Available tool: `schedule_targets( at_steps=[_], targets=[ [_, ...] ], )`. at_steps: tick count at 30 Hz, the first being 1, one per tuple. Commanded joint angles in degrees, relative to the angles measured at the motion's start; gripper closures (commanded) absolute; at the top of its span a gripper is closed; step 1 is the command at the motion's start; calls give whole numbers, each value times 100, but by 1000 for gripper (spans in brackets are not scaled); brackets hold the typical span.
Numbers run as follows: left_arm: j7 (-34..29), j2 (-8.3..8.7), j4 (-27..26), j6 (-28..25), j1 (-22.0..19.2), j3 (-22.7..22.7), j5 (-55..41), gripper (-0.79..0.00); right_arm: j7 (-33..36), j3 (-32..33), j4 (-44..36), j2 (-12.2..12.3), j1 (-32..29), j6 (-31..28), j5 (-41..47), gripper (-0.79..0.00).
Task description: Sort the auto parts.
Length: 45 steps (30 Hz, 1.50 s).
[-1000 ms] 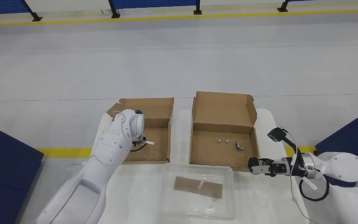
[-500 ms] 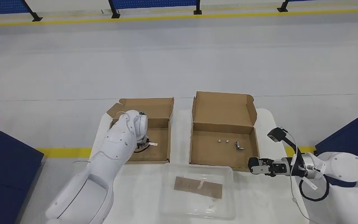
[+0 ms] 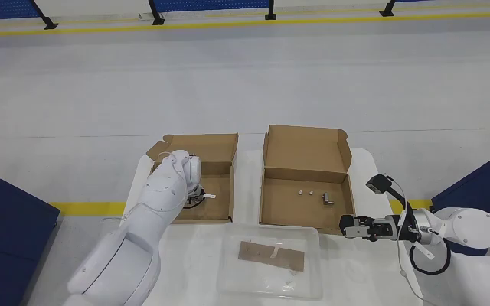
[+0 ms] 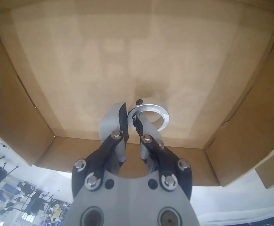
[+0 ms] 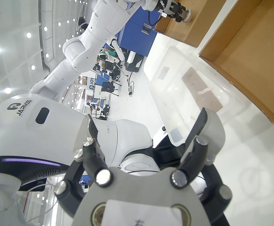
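Two boxes point(image 3: 203, 149) point(image 3: 291, 203), one tray point(image 3: 310, 264), left fingers point(image 4: 123, 119) clamped on one ring point(image 4: 147, 102) — right fingers point(image 5: 210, 126) apart

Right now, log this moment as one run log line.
left gripper: shut on metal ring, inside left cardboard box | right gripper: open, beside clear tray

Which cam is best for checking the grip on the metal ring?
Left wrist view: the ring is close up, the left gripper pinching its rim, one finger inside it, in the box. Right wrist view shows it far off and tiny. In the top view, the left arm covers that spot.
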Motion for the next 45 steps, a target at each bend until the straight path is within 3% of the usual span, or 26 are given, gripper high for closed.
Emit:
schedule_targets(
  at_steps=[1,6,15,17,18,20,28,33,37,39,45],
  targets=[
    [10,-19,51,-9,-20,-1,-7,-92,0,0,0,0,0,0,0,-785],
    [53,-54,142,-38,-66,-6,-15,-231,0,0,0,0,0,0,0,-785],
    [78,-85,242,-94,-148,-38,-38,-323,0,0,0,0,0,0,0,-785],
    [98,-73,262,-126,-184,-66,-60,-403,0,0,0,0,0,0,0,-785],
    [107,-64,269,-152,-204,-79,-65,-566,0,0,0,0,0,0,0,-785],
    [140,-39,265,-233,-236,-111,-84,-785,0,0,0,0,0,0,0,-785],
    [177,197,105,-1107,-364,-402,-364,-785,0,0,0,0,0,0,0,-785],
    [6,460,-193,-1957,-329,-720,-683,-785,0,0,0,0,0,0,0,-785],
    [-400,701,-722,-2553,-109,-1000,-936,-785,0,0,0,0,0,0,0,-785],
    [-683,834,-1045,-2622,38,-1166,-1040,-785,0,0,0,0,0,0,0,-785],
    [-683,834,-1045,-2622,38,-1166,-1040,-785,0,0,0,0,0,0,0,-785]
  ],
)
